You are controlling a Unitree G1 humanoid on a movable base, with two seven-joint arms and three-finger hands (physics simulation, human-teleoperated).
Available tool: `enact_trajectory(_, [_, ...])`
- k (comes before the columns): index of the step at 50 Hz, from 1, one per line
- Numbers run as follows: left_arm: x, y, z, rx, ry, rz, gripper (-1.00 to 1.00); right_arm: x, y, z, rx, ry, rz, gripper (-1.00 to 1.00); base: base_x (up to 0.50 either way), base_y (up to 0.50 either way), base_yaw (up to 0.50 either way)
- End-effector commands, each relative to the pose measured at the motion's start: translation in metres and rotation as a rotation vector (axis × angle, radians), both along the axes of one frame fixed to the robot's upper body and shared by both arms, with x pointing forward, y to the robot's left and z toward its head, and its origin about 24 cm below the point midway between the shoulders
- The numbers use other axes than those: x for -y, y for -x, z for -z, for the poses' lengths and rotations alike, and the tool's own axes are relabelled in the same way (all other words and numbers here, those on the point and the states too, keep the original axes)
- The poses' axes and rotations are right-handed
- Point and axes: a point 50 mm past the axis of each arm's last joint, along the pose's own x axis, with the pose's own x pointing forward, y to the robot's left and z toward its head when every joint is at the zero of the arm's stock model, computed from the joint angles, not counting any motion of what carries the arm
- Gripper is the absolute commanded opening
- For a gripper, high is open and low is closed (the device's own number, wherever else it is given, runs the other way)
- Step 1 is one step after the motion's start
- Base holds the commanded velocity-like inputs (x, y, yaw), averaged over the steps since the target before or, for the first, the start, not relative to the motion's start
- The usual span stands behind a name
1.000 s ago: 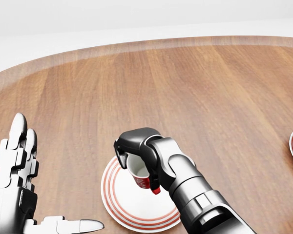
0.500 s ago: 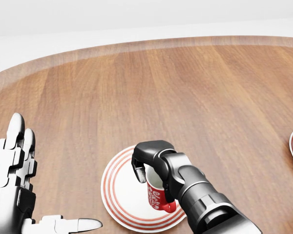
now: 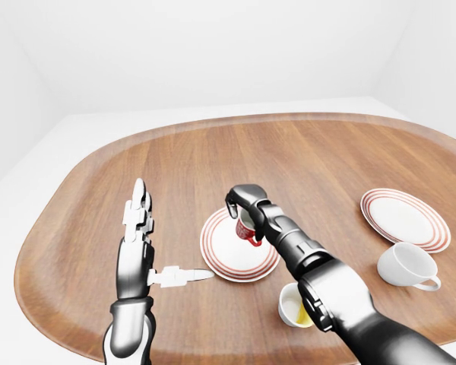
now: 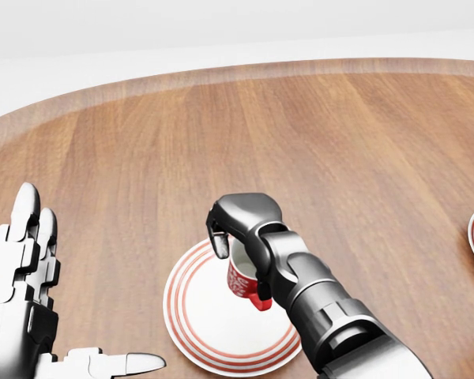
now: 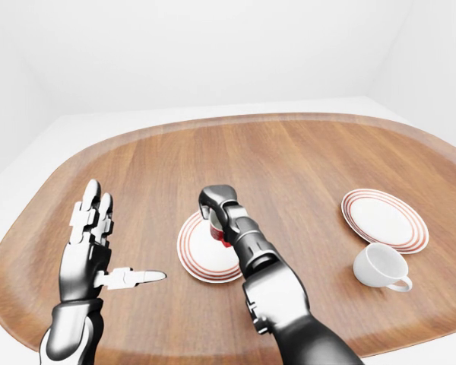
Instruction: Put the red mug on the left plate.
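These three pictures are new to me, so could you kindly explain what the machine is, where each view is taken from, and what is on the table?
They are simulator renders from cameras on a humanoid robot's head, looking out over its own arms. The head view sits close to the table; the left-eye and right-eye views are a pair and show the whole scene. The right hand reaches in from the bottom, its fingers closed round the red mug, which is over the left plate, a white plate with red rings. Whether the mug already rests on it I cannot tell. The left hand is open and holds nothing. On the wooden table there are also a second ringed plate, a white cup standing upright, and a small cup with a yellow inside, partly hidden by the arm.
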Motion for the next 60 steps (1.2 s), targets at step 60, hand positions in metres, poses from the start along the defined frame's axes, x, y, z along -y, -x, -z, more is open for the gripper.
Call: enact_trajectory(60, [-0.006, 0.000, 0.002, -0.009, 0.025, -0.007, 1.00, -0.008, 0.025, 0.041, -0.065, -0.032, 0.033, -1.00, 0.00, 0.00, 0.00])
